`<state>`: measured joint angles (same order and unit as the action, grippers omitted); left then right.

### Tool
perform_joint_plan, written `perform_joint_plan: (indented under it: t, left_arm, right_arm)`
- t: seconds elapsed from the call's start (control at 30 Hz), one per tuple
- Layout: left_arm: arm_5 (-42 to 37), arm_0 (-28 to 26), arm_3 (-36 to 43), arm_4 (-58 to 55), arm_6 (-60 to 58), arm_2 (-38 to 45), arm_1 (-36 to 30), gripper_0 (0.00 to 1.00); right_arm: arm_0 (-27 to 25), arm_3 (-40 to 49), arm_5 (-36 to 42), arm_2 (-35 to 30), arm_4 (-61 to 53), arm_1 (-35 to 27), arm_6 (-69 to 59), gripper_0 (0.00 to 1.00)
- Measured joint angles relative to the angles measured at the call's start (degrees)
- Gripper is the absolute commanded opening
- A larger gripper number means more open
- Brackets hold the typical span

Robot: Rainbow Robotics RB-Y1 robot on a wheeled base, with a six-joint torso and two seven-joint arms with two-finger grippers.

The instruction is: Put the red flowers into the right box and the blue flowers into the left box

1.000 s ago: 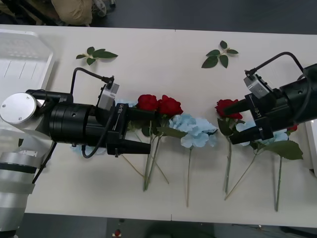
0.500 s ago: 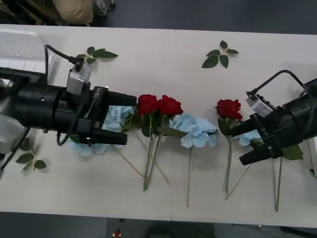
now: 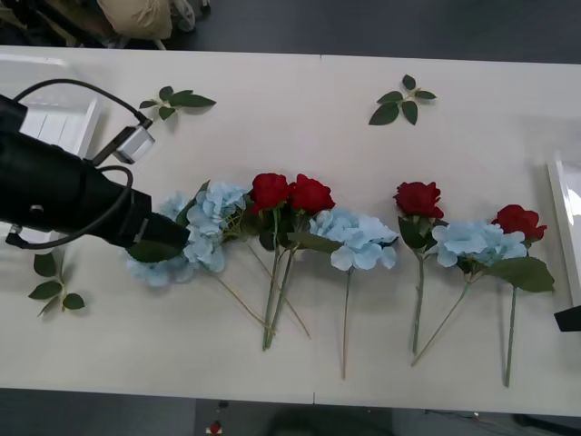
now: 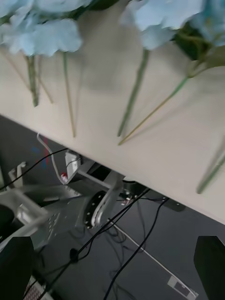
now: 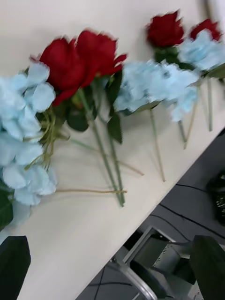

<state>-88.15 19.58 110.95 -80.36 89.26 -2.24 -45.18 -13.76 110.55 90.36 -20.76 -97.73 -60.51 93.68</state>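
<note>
Four red flowers [image 3: 292, 193] and four blue flowers [image 3: 356, 238] lie in a row across my white table [image 3: 290, 136], heads away from me, stems toward the near edge. At my left, the outermost blue cluster [image 3: 195, 232] lies just beside the left gripper [image 3: 156, 245], whose black fingertip touches or overlaps its petals in the front view; nothing sits between the fingers. In the left wrist view both fingers [image 5: 13, 265] stand spread at the corners, the cluster just ahead of them. I see the left box [image 3: 50, 118] behind that arm and the right box [image 3: 565, 227] at the table's right end. My right gripper [image 4: 112, 267] hangs by the right box, fingers spread wide, stems well beyond them.
</note>
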Motion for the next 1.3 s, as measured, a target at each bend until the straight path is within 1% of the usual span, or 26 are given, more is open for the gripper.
perform_joint_plan:
  t: [0.07, 0.17, 0.3, 0.47, 0.63, 0.73, 0.83, 0.97, 1.0, 1.07, 1.1, 1.13, 1.17, 1.23, 1.27, 1.3]
  left_arm:
    - [0.0, 0.0, 0.0, 5.0, -7.2, -2.8, 0.4, 1.00]
    - [0.1, 0.0, 0.0, 12.7, -18.7, -6.2, 2.5, 1.00]
    - [0.9, 0.0, -0.1, 20.1, -25.3, -9.7, 5.9, 1.00]
    - [2.7, 1.3, -2.9, 29.9, -39.7, -14.6, 9.4, 1.00]
    - [2.6, 3.2, -7.7, 35.9, -42.3, -17.3, 10.7, 1.00]
    - [2.6, 3.9, -9.9, 38.3, -45.6, -18.5, 10.7, 1.00]
    - [2.6, 5.2, -13.1, 40.9, -47.3, -21.2, 10.7, 1.00]
    - [2.6, 7.5, -17.3, 41.4, -47.4, -25.4, 10.7, 1.00]
    - [2.6, 8.1, -18.4, 41.4, -47.6, -26.2, 10.7, 0.98]
    - [2.6, 9.2, -20.2, 41.4, -48.2, -27.3, 10.8, 0.85]
    - [2.6, 9.7, -21.2, 41.4, -48.6, -27.5, 11.1, 0.85]
    - [2.6, 10.1, -22.2, 41.5, -48.8, -27.6, 11.4, 0.78]
    - [2.6, 10.5, -23.2, 41.7, -49.0, -27.6, 12.0, 0.61]
    - [2.8, 11.3, -25.8, 42.9, -49.2, -27.6, 13.3, 0.20]
    - [3.1, 11.6, -27.0, 43.3, -49.2, -27.6, 13.9, 0.03]
    - [3.7, 12.0, -28.3, 43.5, -49.3, -27.6, 14.4, 0.00]
  right_arm:
    - [0.0, 0.0, -1.8, 0.3, 3.1, 0.0, -0.1, 1.00]
    - [1.6, 0.0, -3.3, 2.8, 8.6, 0.0, -2.0, 1.00]
    - [3.6, 0.0, -6.8, 6.8, 11.4, 0.0, -8.8, 1.00]
    - [5.3, 0.0, -12.4, 13.0, 18.8, 0.0, -12.0, 1.00]
    - [7.1, -1.5, -16.6, 20.0, 24.4, 0.0, -17.3, 1.00]
    - [8.2, -3.0, -18.5, 23.0, 27.1, 0.0, -17.4, 1.00]
    - [9.4, -5.8, -22.8, 26.2, 29.8, 0.0, -17.4, 1.00]
    - [11.4, -10.1, -27.1, 30.4, 30.3, 0.0, -17.4, 1.00]
    - [12.0, -11.3, -28.3, 31.4, 30.3, 0.0, -17.4, 1.00]
    - [13.3, -13.5, -30.1, 33.5, 30.7, 0.0, -17.4, 1.00]
    - [14.1, -14.5, -30.6, 34.6, 31.0, 0.0, -17.4, 1.00]
    - [14.8, -15.6, -31.3, 35.6, 31.3, 0.0, -17.4, 1.00]
    - [15.5, -16.6, -32.1, 36.7, 31.5, 0.0, -17.4, 1.00]
    - [16.9, -18.6, -34.1, 38.8, 31.5, 0.0, -17.4, 1.00]
    - [17.7, -19.8, -35.0, 39.8, 31.5, 0.0, -17.4, 1.00]
    - [18.5, -20.9, -35.8, 40.8, 31.5, 0.0, -17.4, 0.98]
